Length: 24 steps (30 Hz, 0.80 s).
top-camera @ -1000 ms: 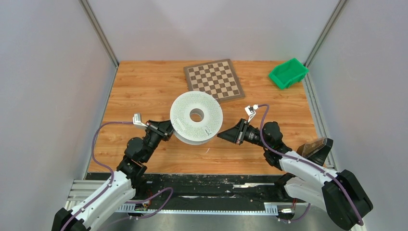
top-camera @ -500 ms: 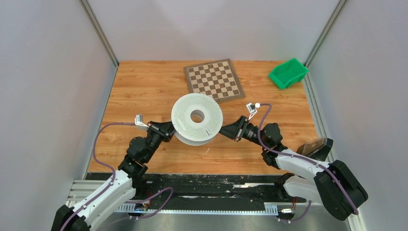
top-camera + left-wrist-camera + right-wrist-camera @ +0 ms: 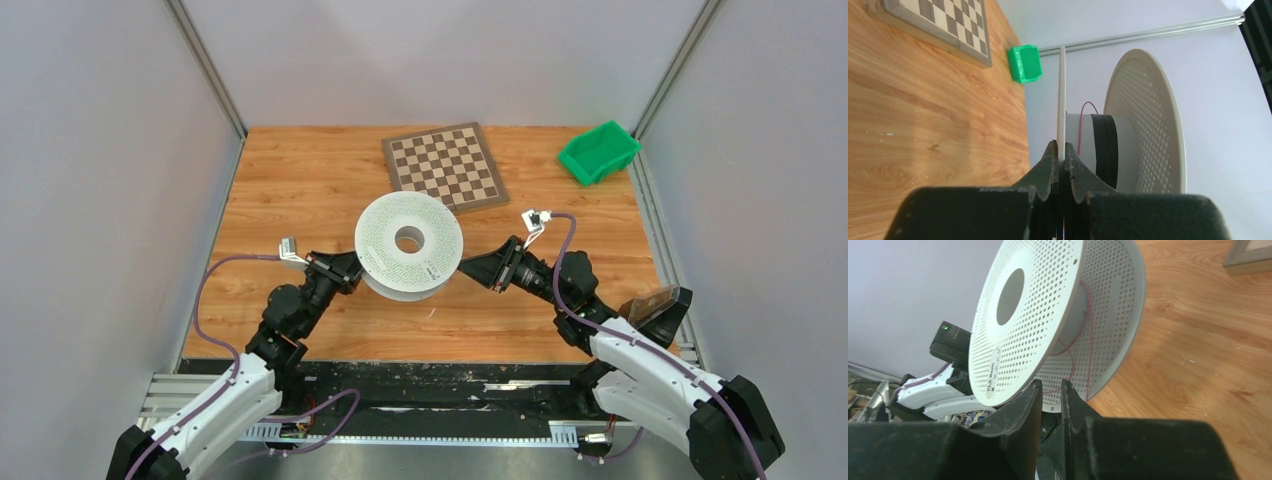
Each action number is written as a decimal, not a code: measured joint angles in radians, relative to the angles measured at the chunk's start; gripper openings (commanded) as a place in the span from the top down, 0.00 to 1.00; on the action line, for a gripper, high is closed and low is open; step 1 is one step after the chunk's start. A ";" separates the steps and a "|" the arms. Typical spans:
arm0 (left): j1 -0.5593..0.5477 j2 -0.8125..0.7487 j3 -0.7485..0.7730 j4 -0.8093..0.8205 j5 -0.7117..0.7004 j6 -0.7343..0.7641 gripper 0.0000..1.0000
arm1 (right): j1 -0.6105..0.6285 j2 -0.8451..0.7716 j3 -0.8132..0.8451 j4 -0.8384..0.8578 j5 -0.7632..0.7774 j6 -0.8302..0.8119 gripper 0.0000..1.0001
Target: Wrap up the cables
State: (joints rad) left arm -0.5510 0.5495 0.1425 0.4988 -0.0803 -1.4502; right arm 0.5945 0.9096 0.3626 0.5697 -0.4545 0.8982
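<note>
A white perforated spool [image 3: 408, 245] is held tilted above the table's middle. My left gripper [image 3: 350, 271] is shut on the thin edge of its near flange [image 3: 1061, 100]. In the left wrist view the core carries a black cable winding [image 3: 1105, 145] and a thin red cable [image 3: 1082, 120]. My right gripper [image 3: 468, 268] sits at the spool's right rim. In the right wrist view its jaws [image 3: 1050, 386] stand a narrow gap apart, just below the spool [image 3: 1013, 340]. Nothing shows between them. The red cable [image 3: 1090, 340] loops loosely between the flanges.
A chessboard [image 3: 445, 166] lies behind the spool. A green bin [image 3: 598, 152] stands at the back right corner. Grey walls close in both sides. A brown object [image 3: 655, 300] sits by the right arm near the table's front right edge.
My right gripper has moved up and its arm has swung right. The left gripper and spool have barely moved.
</note>
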 measured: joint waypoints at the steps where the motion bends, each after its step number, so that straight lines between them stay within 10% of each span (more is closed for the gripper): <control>1: 0.000 0.000 0.000 0.000 0.000 -0.002 1.00 | 0.000 -0.006 0.015 -0.040 0.006 -0.021 0.81; 24: 0.000 0.021 0.000 0.002 0.005 -0.004 1.00 | 0.035 0.069 -0.006 -0.117 -0.021 -0.053 0.78</control>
State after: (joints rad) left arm -0.5510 0.5709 0.1425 0.5003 -0.0757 -1.4544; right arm 0.6300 0.9787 0.3565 0.4522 -0.4751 0.8448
